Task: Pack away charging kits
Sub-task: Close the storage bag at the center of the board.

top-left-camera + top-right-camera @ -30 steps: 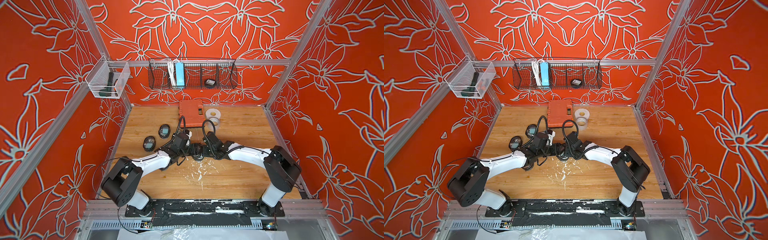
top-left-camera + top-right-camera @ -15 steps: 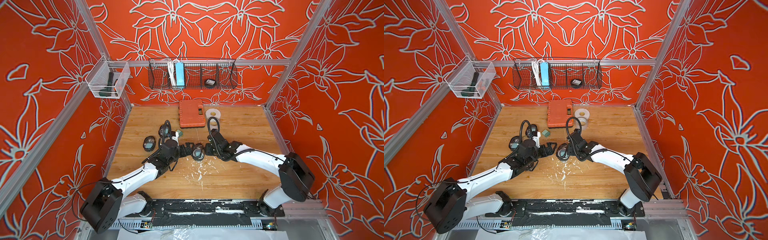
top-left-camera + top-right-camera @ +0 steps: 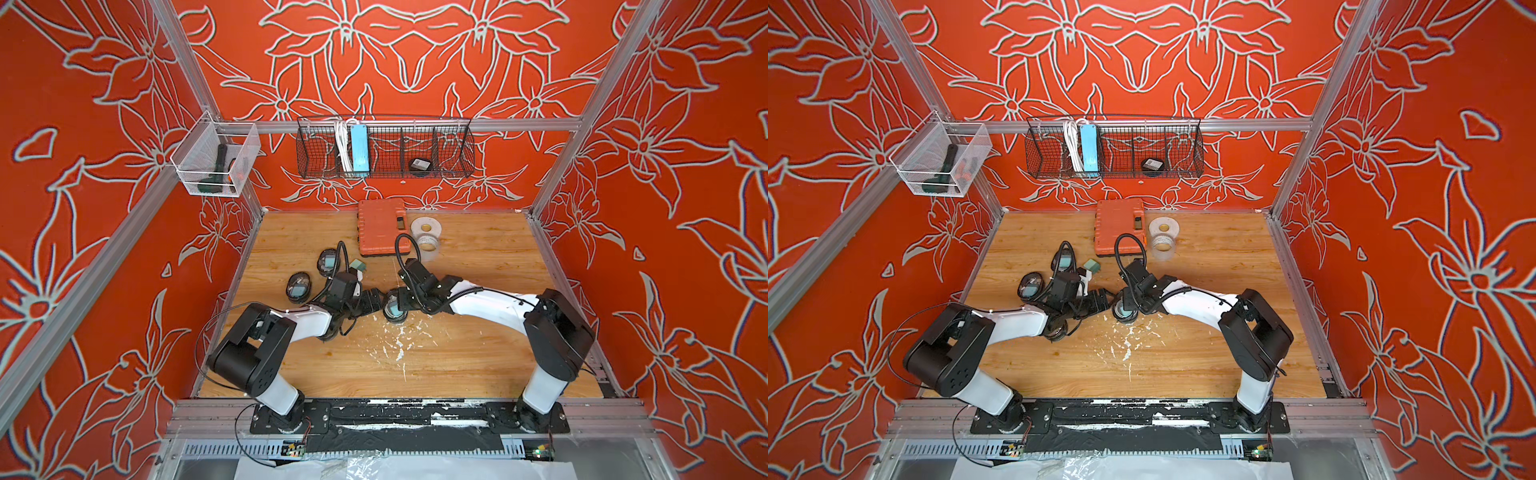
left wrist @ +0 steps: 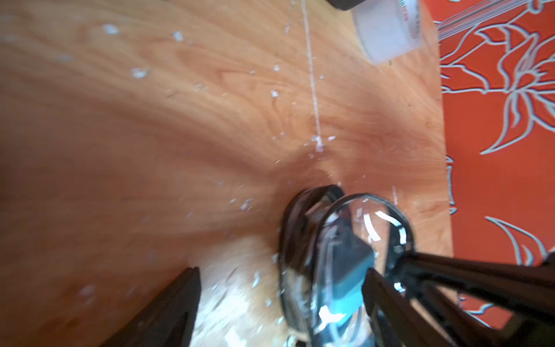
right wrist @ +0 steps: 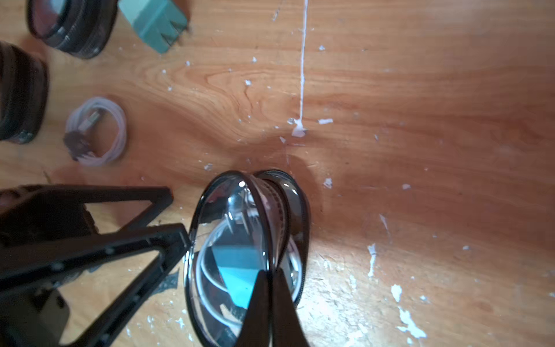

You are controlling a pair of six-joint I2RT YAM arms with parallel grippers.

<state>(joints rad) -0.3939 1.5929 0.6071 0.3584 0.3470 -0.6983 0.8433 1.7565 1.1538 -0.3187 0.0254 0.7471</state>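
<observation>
pinches the black rim of the open pouch (image 5: 228,234) between closed right gripper (image 5: 270,273) fingers, spreads left gripper (image 4: 280,270) fingers wide beside its clear face, stands it on edge on the table (image 5: 390,120) with teal plug (image 5: 237,270) and white cable (image 5: 207,272) inside, near a loose plug (image 5: 153,21) and loose cable (image 5: 99,132).

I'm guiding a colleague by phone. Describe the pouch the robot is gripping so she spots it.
On the wooden table, find the orange case at the back. In front of it sits the pouch, the right claw shut on its rim. Unlike the three pouches lying farther left, it alone is gripped and gapes open.
</observation>
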